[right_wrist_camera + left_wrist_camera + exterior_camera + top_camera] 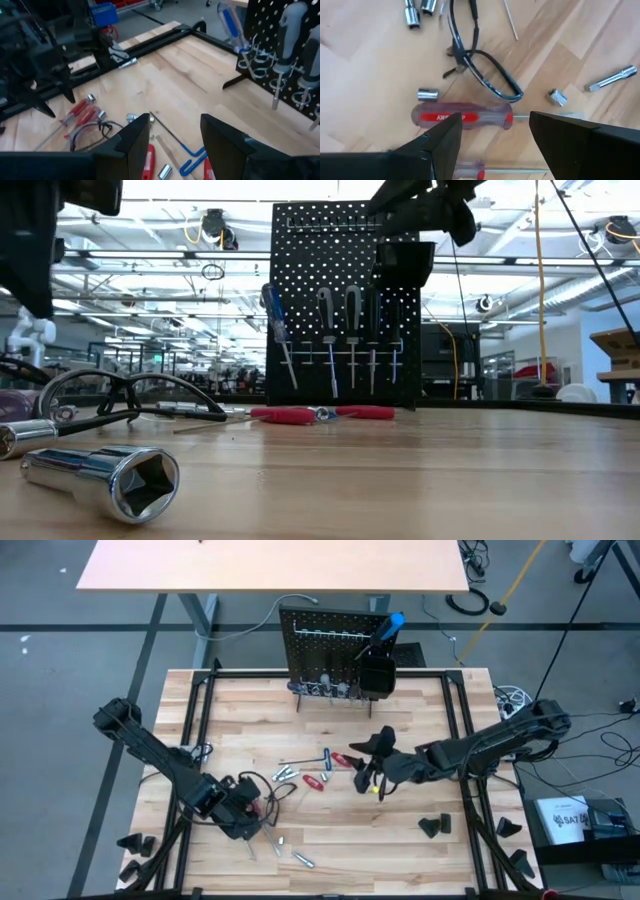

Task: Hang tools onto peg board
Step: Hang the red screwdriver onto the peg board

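Left gripper open above red screwdriver.
Lower straight, close on handle middle; right gripper open, empty.

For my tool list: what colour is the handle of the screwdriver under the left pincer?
Clear with red, best seen in the left wrist view.

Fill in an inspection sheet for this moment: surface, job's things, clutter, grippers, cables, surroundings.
Surface: pale wooden table, black rails along its sides.
Job's things: peg board upright at the far edge, several screwdrivers already on its hooks; a red-handled screwdriver, sockets and a hex key lie loose mid-table.
Clutter: safety glasses; small black blocks near the table's corners.
Grippers: left gripper open above the red-handled screwdriver; right gripper open, empty, above the loose tools.
Cables: on the floor beyond the table.
Surroundings: a second table behind; no person seen.
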{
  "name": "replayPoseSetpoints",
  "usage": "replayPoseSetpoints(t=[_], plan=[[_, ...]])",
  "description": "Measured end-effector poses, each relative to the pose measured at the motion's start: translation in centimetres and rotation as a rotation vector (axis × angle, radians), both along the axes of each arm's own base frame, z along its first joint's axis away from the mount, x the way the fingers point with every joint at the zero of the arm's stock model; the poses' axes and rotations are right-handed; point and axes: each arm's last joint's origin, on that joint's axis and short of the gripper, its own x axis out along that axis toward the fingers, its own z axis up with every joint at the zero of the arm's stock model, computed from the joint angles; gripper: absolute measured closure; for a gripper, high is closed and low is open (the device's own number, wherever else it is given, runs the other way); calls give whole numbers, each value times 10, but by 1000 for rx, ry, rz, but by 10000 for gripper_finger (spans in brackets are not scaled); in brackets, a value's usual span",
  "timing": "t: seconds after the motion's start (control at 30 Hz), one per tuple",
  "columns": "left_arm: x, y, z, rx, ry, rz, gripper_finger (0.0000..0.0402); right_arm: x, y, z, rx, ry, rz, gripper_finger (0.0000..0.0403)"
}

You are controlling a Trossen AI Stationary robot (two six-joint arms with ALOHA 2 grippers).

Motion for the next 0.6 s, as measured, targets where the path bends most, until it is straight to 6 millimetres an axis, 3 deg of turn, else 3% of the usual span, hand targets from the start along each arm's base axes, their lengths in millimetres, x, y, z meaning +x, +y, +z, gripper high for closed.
replayPoseSetpoints(t=[0.2,0.4,0.6], plan=[[-5,-4,-3,-195,148,85,162,8,4,-15,40,34,2,234],[-8,-3,-14,-188,143,288,162,14,2,-24,38,62,-2,234],[-5,-9,-16,-237,119,275,162,15,2,-25,29,72,4,234]])
